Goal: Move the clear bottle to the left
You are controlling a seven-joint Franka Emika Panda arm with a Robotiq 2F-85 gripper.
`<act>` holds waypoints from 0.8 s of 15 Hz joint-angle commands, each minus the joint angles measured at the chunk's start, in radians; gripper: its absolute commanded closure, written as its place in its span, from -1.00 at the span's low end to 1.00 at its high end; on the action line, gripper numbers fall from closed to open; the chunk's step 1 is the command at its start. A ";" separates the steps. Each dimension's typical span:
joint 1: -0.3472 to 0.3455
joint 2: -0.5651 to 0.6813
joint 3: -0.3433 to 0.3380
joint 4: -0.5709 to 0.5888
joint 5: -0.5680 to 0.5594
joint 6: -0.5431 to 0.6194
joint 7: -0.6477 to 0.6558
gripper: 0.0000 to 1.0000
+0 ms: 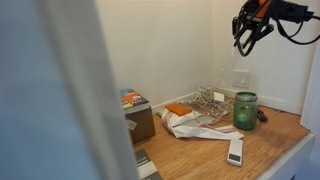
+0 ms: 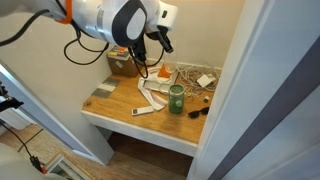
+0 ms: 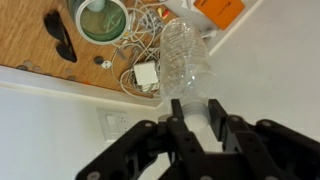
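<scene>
In the wrist view my gripper (image 3: 196,112) is shut on the neck end of the clear bottle (image 3: 186,58), a slim see-through plastic bottle that sticks out from the jaws. It hangs high above the wooden table (image 3: 30,45), over a tangle of white cables (image 3: 140,62). In both exterior views the gripper (image 1: 248,36) (image 2: 158,42) is raised well above the table; the bottle is hard to make out there. The green glass jar (image 1: 245,110) (image 2: 177,98) (image 3: 102,20) stands upright on the table below.
A white remote (image 1: 235,150) (image 2: 143,110) lies near the front edge. A cardboard box (image 1: 135,118) stands at one end. An orange packet (image 1: 180,109) and crumpled paper lie mid-table. A black item (image 3: 60,35) lies by the jar. Walls enclose the alcove.
</scene>
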 commanded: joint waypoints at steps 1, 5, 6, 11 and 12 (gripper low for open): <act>-0.054 -0.004 0.058 -0.006 0.049 0.000 -0.040 0.37; -0.053 -0.008 0.052 -0.010 0.052 0.000 -0.048 0.84; -0.028 -0.009 0.042 -0.008 0.097 -0.005 -0.094 0.84; 0.024 -0.042 0.124 0.005 0.138 -0.105 -0.308 0.84; 0.036 -0.043 0.142 0.011 0.139 -0.130 -0.340 0.84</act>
